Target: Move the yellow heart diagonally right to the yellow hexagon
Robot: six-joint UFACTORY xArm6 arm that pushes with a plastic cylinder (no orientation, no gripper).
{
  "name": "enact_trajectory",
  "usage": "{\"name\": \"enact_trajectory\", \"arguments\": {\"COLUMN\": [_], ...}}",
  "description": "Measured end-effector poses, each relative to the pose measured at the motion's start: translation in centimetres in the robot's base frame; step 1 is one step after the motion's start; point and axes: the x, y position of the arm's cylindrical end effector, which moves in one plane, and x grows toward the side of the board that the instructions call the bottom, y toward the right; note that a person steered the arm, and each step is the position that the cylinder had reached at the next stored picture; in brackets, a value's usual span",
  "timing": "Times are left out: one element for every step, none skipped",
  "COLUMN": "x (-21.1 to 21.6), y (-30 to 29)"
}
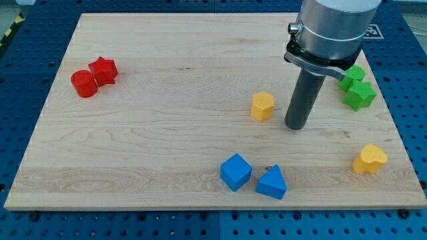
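My tip (296, 126), a bare rod with no jaws to open or close, stands just at three o'clock of the yellow hexagon (262, 106). The yellow heart (369, 160) lies at my four o'clock, near the board's (167, 67) right edge. A careless approach could nudge it off; open wood lies between.

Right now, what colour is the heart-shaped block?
Yellow: the heart shows best in the camera view, bottom right.

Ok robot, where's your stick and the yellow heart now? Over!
My tip just right of yellow hexagon. Yellow heart at lower right, untouched. Nothing between them.
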Motion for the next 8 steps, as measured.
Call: {"name": "enact_trajectory", "arguments": {"x": [0.0,0.1,0.2,0.2,0.4,0.4,1.0,2.4], "y": [0.0,0.9,2.6,2.9,5.6,6.6,7.3,9.7]}}
